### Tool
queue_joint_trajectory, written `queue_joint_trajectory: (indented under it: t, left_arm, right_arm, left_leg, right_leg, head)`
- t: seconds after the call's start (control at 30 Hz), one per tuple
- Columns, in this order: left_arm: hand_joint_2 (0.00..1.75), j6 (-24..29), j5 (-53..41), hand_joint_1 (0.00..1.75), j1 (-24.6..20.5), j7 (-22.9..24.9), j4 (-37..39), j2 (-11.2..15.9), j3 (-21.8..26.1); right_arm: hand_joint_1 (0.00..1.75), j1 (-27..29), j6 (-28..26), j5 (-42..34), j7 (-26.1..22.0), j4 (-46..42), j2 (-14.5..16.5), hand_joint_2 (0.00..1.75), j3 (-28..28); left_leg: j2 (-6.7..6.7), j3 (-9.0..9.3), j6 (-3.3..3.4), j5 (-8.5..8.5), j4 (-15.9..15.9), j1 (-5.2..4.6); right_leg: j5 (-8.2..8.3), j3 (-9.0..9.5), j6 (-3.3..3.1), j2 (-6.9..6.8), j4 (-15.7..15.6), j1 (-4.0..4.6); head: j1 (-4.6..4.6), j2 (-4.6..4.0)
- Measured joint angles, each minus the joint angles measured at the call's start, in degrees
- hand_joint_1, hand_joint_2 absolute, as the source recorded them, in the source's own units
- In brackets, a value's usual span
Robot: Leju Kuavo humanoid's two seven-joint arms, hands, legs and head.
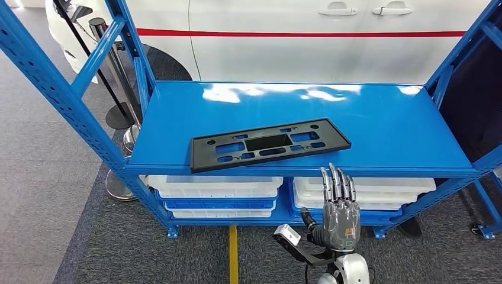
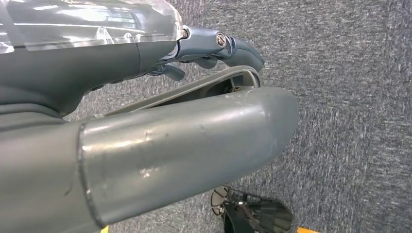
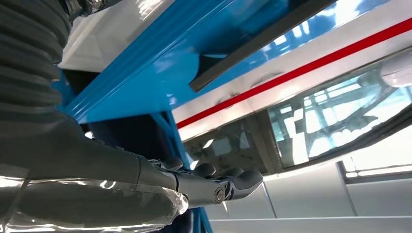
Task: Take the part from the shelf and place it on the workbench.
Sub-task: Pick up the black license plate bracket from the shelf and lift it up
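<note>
The right hand [image 1: 338,204] is raised in front of the shelf, its fingers [image 1: 336,184] straight, close together and pointing up toward the shelf's front edge. It holds nothing and touches nothing; the fingertips stand just short of the blue lip. In the right wrist view the same hand [image 3: 194,187] shows its dark fingers extended with nothing between them, and the blue edge passes close above them.

The left hand [image 2: 214,48] hangs over grey carpet [image 2: 350,97]. Its thumb and fingers lie extended with a grey, hollow part between them, so it is holding something.

Just beyond the right fingertips, and a little to their left, lies the part [image 1: 269,143]: a flat, black, long rectangular frame with several cut-outs. It rests on the blue shelf [image 1: 385,124] near the front edge, slightly skewed, with its right end farther back than its left. Its near right corner is the bit closest to the hand, near but apart from it.

Below the shelf board, level with the hand and beyond it, white bins [image 1: 216,188] sit stacked on blue trays on the lower tier.

Behind the shelf stands a white car [image 1: 296,41] with a red stripe along its side and two door handles. Off to the far left of the hand, a metal post [image 1: 109,59] stands on a round base on the floor.
</note>
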Motion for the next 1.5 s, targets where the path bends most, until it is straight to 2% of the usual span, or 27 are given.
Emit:
queue_joint_trajectory:
  t: [0.07, 0.13, 0.2, 0.27, 0.33, 0.37, 0.4, 0.43, 0.5, 0.57, 0.67, 0.73, 0.77, 0.83, 0.87, 0.9, 0.93, 1.0, 1.07, 1.13, 1.23, 1.3, 1.37, 1.4, 1.43, 1.47, 1.5]
  left_arm:
    - [0.0, 0.06, -0.11, 0.0, -0.06, 0.01, 0.07, -0.02, -0.03]
    - [0.0, 0.09, -0.22, 0.0, -0.16, 0.04, 0.1, 0.02, -0.03]
    - [0.0, 0.08, -0.35, 0.0, -0.25, 0.08, 0.1, 0.21, -0.07]
    - [0.0, 0.01, -0.63, 0.0, -0.34, 0.1, 0.1, 0.39, -0.13]
    - [0.0, -0.08, -0.85, 0.0, -0.33, 0.12, 0.1, 0.43, -0.15]
    - [0.0, -0.1, -0.88, 0.0, -0.3, 0.14, 0.1, 0.48, -0.16]
    - [0.0, -0.12, -0.89, 0.0, -0.25, 0.16, 0.1, 0.56, -0.16]
    - [0.0, -0.13, -0.9, 0.0, -0.21, 0.19, 0.1, 0.67, -0.16]
    - [0.0, -0.14, -0.93, 0.0, -0.21, 0.2, 0.11, 0.86, -0.17]
    - [0.0, -0.18, -0.96, 0.0, -0.3, 0.2, 0.12, 0.92, -0.19]
    - [0.0, -0.21, -1.01, 0.0, -0.27, 0.2, 0.13, 0.92, -0.22]
    - [0.0, -0.22, -1.05, 0.0, -0.27, 0.19, 0.12, 0.93, -0.23]
    - [0.0, -0.24, -1.12, 0.0, -0.29, 0.19, 0.11, 0.96, -0.24]
    - [0.0, -0.27, -1.31, 0.0, -0.29, 0.17, 0.1, 1.07, -0.25]
    - [0.0, -0.3, -1.42, 0.0, -0.28, 0.18, 0.1, 1.13, -0.26]
    - [0.0, -0.31, -1.5, 0.0, -0.27, 0.19, 0.1, 1.19, -0.26]
    - [0.0, -0.33, -1.56, 0.0, -0.26, 0.19, 0.1, 1.24, -0.27]
    - [0.0, -0.36, -1.67, 0.0, -0.24, 0.2, 0.11, 1.27, -0.28]
    - [0.0, -0.39, -1.75, 0.0, -0.25, 0.2, 0.15, 1.19, -0.3]
    - [0.0, -0.41, -1.8, 0.0, -0.29, 0.22, 0.19, 1.19, -0.31]
    - [0.0, -0.4, -1.81, 0.0, -0.38, 0.24, 0.16, 1.48, -0.34]
    - [0.0, -0.42, -1.84, 0.0, -0.4, 0.25, 0.16, 1.63, -0.38]
    - [0.0, -0.42, -1.89, 0.0, -0.34, 0.32, 0.17, 1.67, -0.39]
    - [0.0, -0.42, -1.93, 0.0, -0.25, 0.4, 0.17, 1.73, -0.4]
    - [0.0, -0.41, -1.97, 0.0, -0.14, 0.51, 0.17, 1.81, -0.4]
    - [0.0, -0.4, -2.02, 0.0, -0.05, 0.62, 0.17, 1.92, -0.41]
    - [0.0, -0.4, -2.07, 0.0, 0.0, 0.72, 0.17, 2.04, -0.42]
  right_arm:
    - [0.0, 0.02, -0.02, -0.11, -0.14, 0.04, -0.03, 1.75, 1.04]
    - [0.0, 0.08, -0.03, -0.12, -0.25, 0.13, -0.05, 1.75, 2.04]
    - [0.0, 0.09, -0.04, -0.02, -0.25, 0.26, -0.04, 1.75, 2.94]
    - [0.0, 0.03, -0.04, 0.2, -0.25, 0.48, -0.03, 1.75, 3.74]
    - [0.0, 0.0, -0.04, 0.35, -0.25, 0.84, -0.03, 1.75, 4.33]
    - [0.0, 0.0, -0.04, 0.37, -0.25, 1.06, -0.04, 1.75, 4.55]
    - [0.0, 0.0, -0.04, 0.38, -0.25, 1.28, -0.04, 1.75, 4.75]
    - [0.0, 0.0, -0.04, 0.39, -0.25, 1.48, -0.05, 1.75, 4.94]
    - [0.0, -0.05, -0.04, 0.39, -0.25, 1.8, -0.05, 1.75, 5.26]
    - [0.0, -0.11, -0.04, 0.39, -0.25, 1.97, -0.07, 1.75, 5.49]
    - [0.0, -0.14, -0.04, 0.48, -0.24, 2.13, -0.13, 1.75, 5.69]
    - [0.0, -0.17, -0.04, 0.49, -0.21, 2.22, -0.17, 1.75, 5.79]
    - [0.0, -0.18, -0.04, 0.48, -0.2, 2.29, -0.21, 1.75, 5.85]
    - [0.0, -0.21, -0.04, 0.45, -0.1, 2.56, -0.28, 1.75, 5.95]
    - [0.0, -0.22, -0.04, 0.44, -0.02, 2.74, -0.3, 1.75, 5.98]
    - [0.0, -0.24, -0.04, 0.42, 0.05, 2.93, -0.31, 1.75, 6.01]
    - [0.0, -0.26, -0.04, 0.4, 0.1, 3.12, -0.31, 1.75, 6.07]
    - [0.0, -0.33, -0.04, 0.39, 0.12, 3.38, -0.31, 1.75, 6.24]
    - [0.0, -0.41, -0.04, 0.38, 0.12, 3.5, -0.31, 1.75, 6.44]
    - [0.0, -0.45, -0.04, 0.38, 0.12, 3.58, -0.31, 1.75, 6.56]
    - [0.0, -0.5, -0.09, 0.38, 0.12, 3.64, -0.28, 1.75, 6.78]
    - [0.0, -0.54, -0.14, 0.37, 0.12, 3.75, -0.27, 1.75, 6.97]
    - [0.0, -0.57, -0.16, 0.35, 0.18, 3.95, -0.27, 1.75, 7.03]
    - [0.0, -0.58, -0.16, 0.31, 0.23, 4.08, -0.27, 1.75, 7.03]
    - [0.0, -0.59, -0.17, 0.24, 0.29, 4.21, -0.27, 1.75, 7.03]
    - [0.0, -0.6, -0.17, 0.13, 0.34, 4.34, -0.27, 1.75, 7.06]
    - [0.0, -0.63, -0.16, 0.02, 0.38, 4.48, -0.27, 1.75, 7.1]
  left_leg:
    - [-0.01, 0.05, -0.39, -0.31, 0.13, -0.13]
    - [0.05, 0.07, -1.02, -0.44, 0.01, 0.0]
    - [0.12, 0.12, -1.7, -1.01, 0.41, 0.13]
    - [0.15, -1.67, -2.36, -3.44, 4.5, 0.3]
    - [0.16, -5.64, -2.94, -6.7, 12.06, 0.68]
    - [0.17, -7.31, -3.18, -7.35, 14.91, 0.87]
    - [0.17, -8.05, -3.36, -6.82, 15.78, 1.04]
    - [0.18, -7.63, -3.51, -5.19, 14.33, 1.19]
    - [0.21, -4.39, -3.71, -0.93, 6.82, 1.41]
    - [0.08, -2.01, -3.35, 0.94, 1.37, 1.27]
    - [-0.05, -1.79, -2.11, 1.02, 0.47, 1.0]
    - [-0.01, -1.66, -1.21, 1.22, 0.13, 1.1]
    - [0.01, -1.59, -0.79, 1.27, -0.03, 1.15]
    - [0.04, -1.57, -0.27, 1.14, -0.04, 0.96]
    - [0.04, -1.53, -0.12, 1.05, -0.03, 0.8]
    - [0.01, -1.41, -0.03, 0.96, -0.02, 0.62]
    - [-0.03, -1.21, 0.02, 0.85, -0.01, 0.44]
    - [-0.15, -0.62, 0.0, 0.52, -0.03, 0.13]
    - [-0.18, -0.32, -0.34, 0.14, 0.02, -0.08]
    - [-0.1, -0.29, -0.98, -0.11, -0.02, 0.04]
    - [0.05, -0.08, -2.0, -1.01, 0.82, 0.04]
    - [0.07, -2.43, -2.59, -3.47, 5.84, 0.3]
    - [0.09, -6.89, -3.2, -6.14, 13.36, 0.72]
    - [0.1, -8.5, -3.46, -6.16, 15.49, 0.9]
    - [0.1, -9.08, -3.65, -5.03, 15.56, 1.03]
    - [0.12, -8.43, -3.75, -2.83, 13.24, 1.15]
    - [0.17, -6.86, -3.77, -0.15, 9.11, 1.25]
  right_leg:
    - [1.4, 2.07, -0.76, -0.03, -4.76, 0.47]
    - [1.28, 2.29, -0.92, 0.02, -5.67, 0.72]
    - [1.47, 2.84, -1.19, 0.0, -6.45, 0.35]
    - [1.61, 3.49, -1.48, -0.2, -7.17, -0.12]
    - [1.48, 3.66, -1.64, -0.37, -7.23, -0.15]
    - [1.4, 3.7, -1.63, -0.4, -7.2, -0.17]
    - [1.3, 3.79, -1.55, -0.39, -7.15, -0.23]
    - [1.16, 3.93, -1.41, -0.36, -7.08, -0.32]
    - [0.73, 4.23, -0.89, -0.3, -6.75, -0.52]
    - [0.33, 4.24, -0.2, -0.27, -6.32, -0.41]
    - [0.32, 4.2, 0.73, -0.19, -6.43, -0.32]
    - [-0.88, 3.57, 1.22, -0.12, -4.81, -0.51]
    - [-2.34, 2.42, 1.37, -0.09, -2.31, -0.56]
    - [-5.81, -1.35, 1.45, -0.05, 5.23, -0.56]
    - [-6.8, -3.18, 1.42, -0.05, 8.57, -0.54]
    - [-6.69, -4.19, 1.3, -0.05, 10.14, -0.51]
    - [-5.51, -4.17, 1.05, -0.04, 9.63, -0.42]
    - [-1.18, -1.14, 0.0, -0.01, 2.63, 0.02]
    - [1.14, 1.9, -1.17, -0.09, -3.98, 0.61]
    - [1.04, 2.68, -1.56, -0.1, -5.75, 1.0]
    - [1.22, 3.78, -1.75, 0.01, -7.12, 0.49]
    - [1.19, 4.74, -2.02, -0.22, -7.86, 0.07]
    - [0.81, 5.14, -2.17, -0.34, -7.92, 0.0]
    - [0.56, 5.39, -2.12, -0.34, -7.9, -0.02]
    - [0.27, 5.73, -2.03, -0.29, -7.88, -0.05]
    - [-0.06, 6.18, -1.87, -0.24, -7.86, -0.1]
    - [-0.48, 6.72, -1.64, -0.22, -7.83, -0.14]
  head:
    - [0.0, 0.01]
    - [0.01, 0.02]
    - [-0.01, 0.02]
    - [-0.03, 0.01]
    - [-0.03, 0.01]
    - [-0.04, 0.01]
    - [-0.04, 0.01]
    - [-0.04, 0.01]
    - [-0.04, 0.01]
    - [-0.03, 0.01]
    - [-0.03, 0.01]
    - [-0.03, 0.01]
    - [-0.02, 0.01]
    - [-0.02, 0.01]
    - [-0.02, 0.01]
    - [-0.03, 0.01]
    - [-0.03, 0.01]
    - [-0.03, 0.02]
    - [-0.03, 0.01]
    - [-0.03, 0.0]
    - [-0.05, 0.01]
    - [-0.11, 0.01]
    - [-0.16, 0.02]
    - [-0.16, 0.02]
    - [-0.17, 0.02]
    - [-0.17, 0.02]
    - [-0.16, 0.02]
